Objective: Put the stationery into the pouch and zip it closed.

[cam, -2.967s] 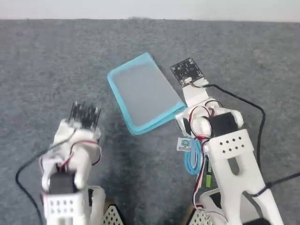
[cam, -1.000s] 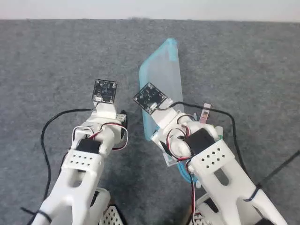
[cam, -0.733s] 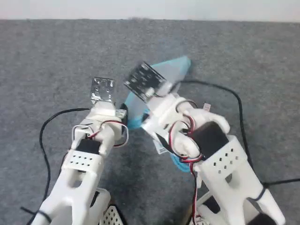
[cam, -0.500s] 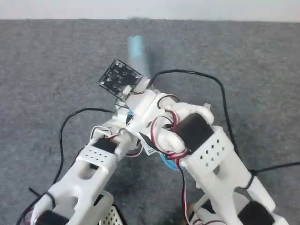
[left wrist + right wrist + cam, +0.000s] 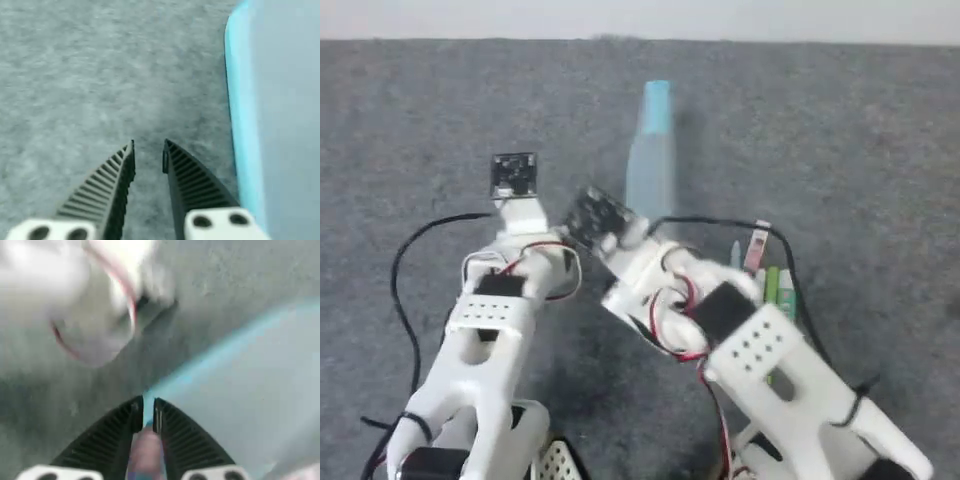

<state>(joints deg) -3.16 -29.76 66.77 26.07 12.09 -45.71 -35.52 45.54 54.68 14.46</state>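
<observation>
**Holding pouch on edge, stationery loose on table**

The pouch (image 5: 649, 160) is flat and soft, a frosted see-through panel with a light-blue border. In the high view it stands up on edge over the grey, felt-like table (image 5: 420, 100). The right gripper (image 5: 147, 412) is clamped on the blue border, its ridged black fingers pinched together on it. The left gripper (image 5: 148, 150) sits just beside the pouch's blue edge, not touching. Its tips are a narrow gap apart with nothing between them, only table below. The stationery (image 5: 765, 275), thin sticks, some green, one pink-tipped, lies on the table outside the pouch. It is partly hidden by the right arm (image 5: 750, 350), and a black cable (image 5: 720, 222) loops over it.
</observation>
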